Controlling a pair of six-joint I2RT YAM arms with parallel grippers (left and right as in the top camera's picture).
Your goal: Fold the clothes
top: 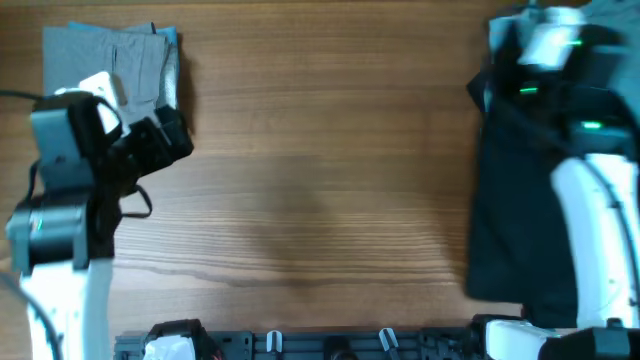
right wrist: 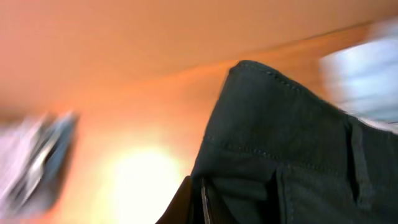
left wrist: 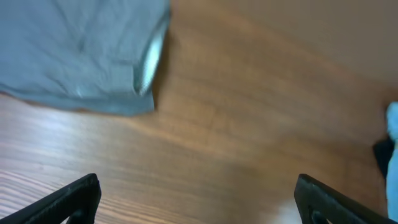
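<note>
The left hand point(left wrist: 198, 202) stands wide open above the bare desk point(top: 320, 180), holding nothing and clear of the grey folded garment point(top: 105, 60) in the far left corner. Only the left wrist view shows that gap, since in the overhead view the arm covers the garment's near edge. A broad stretch of bare wood lies between the two arms. At the right edge the right hand point(top: 530, 60) is closed on the black shorts point(top: 510, 200). The blurred right wrist view shows their stitched hem up off the wood, which the overhead view hides.
</note>
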